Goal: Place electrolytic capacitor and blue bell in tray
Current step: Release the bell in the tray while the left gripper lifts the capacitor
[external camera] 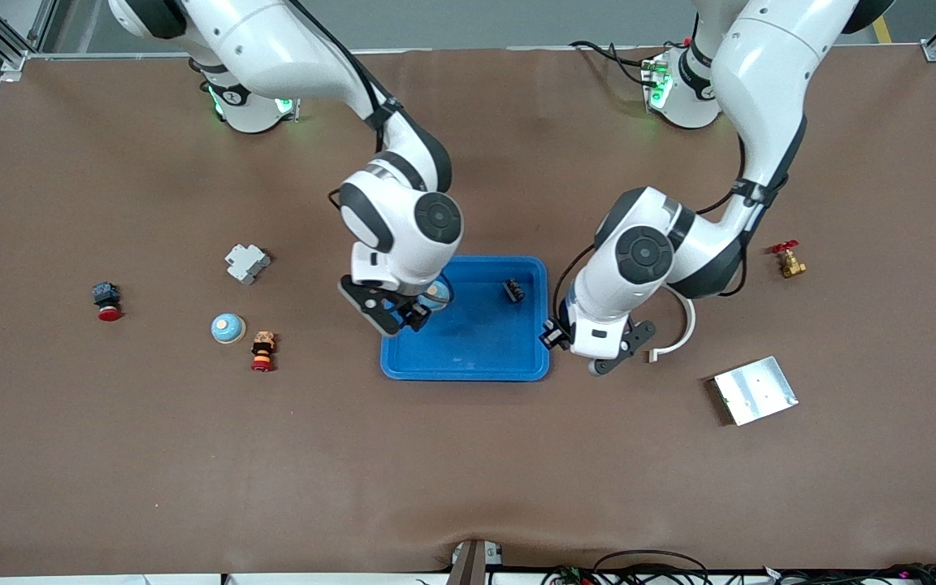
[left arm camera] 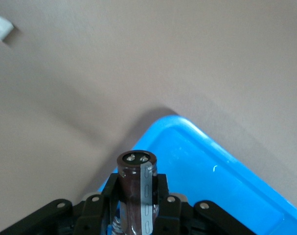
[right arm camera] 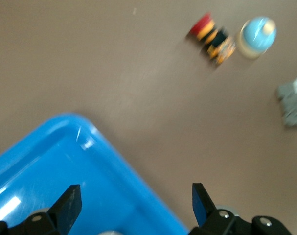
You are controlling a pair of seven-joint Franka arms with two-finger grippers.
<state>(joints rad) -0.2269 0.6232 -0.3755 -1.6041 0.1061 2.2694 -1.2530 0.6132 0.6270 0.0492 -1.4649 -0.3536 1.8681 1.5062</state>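
My left tool grips a dark cylindrical electrolytic capacitor, its print unreadable, over the rim of the bright blue rectangular plastic tray at frame centre. My right tool hangs wide above the tray. A pale blue domed bell rests on the brown bench, centre-left, with open room around it.

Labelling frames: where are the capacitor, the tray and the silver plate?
capacitor (left arm camera: 131, 196): left wrist view, dark sleeve.
tray (external camera: 476, 345): front view, small black part on floor.
silver plate (external camera: 755, 390): front view, top face.
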